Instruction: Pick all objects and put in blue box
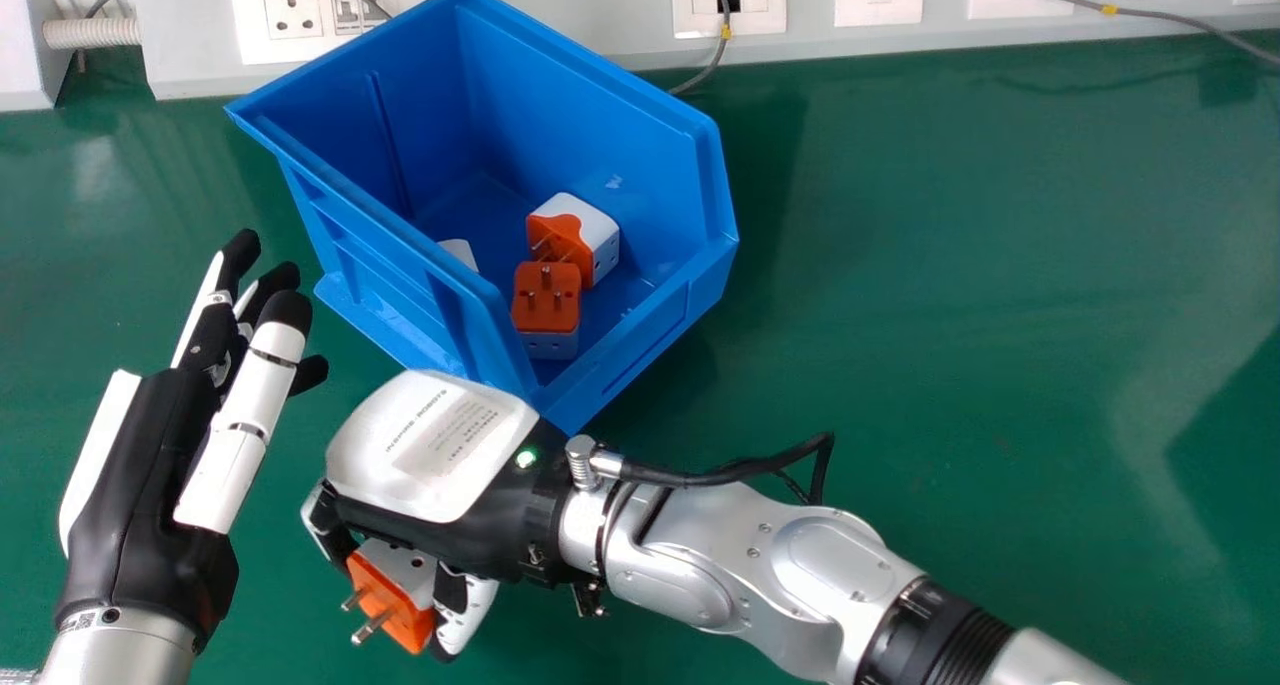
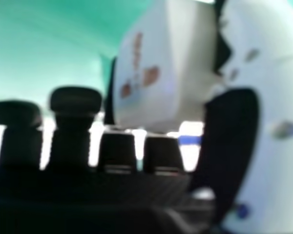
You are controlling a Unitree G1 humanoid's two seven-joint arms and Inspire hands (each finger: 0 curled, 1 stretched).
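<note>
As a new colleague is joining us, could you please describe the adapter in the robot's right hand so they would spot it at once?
Look for the big blue box, then the robot's right hand on its near side. It holds a pale plug adapter with an orange, pronged face. Unlike the similar adapters inside the box, this one is held outside it.

R hand (image 1: 440, 455) w/ orange/wht adapter (image 1: 395, 600) nr blue box (image 1: 655, 335), adapters (image 1: 545, 300) inside, L hand (image 1: 150, 465) at left
</note>
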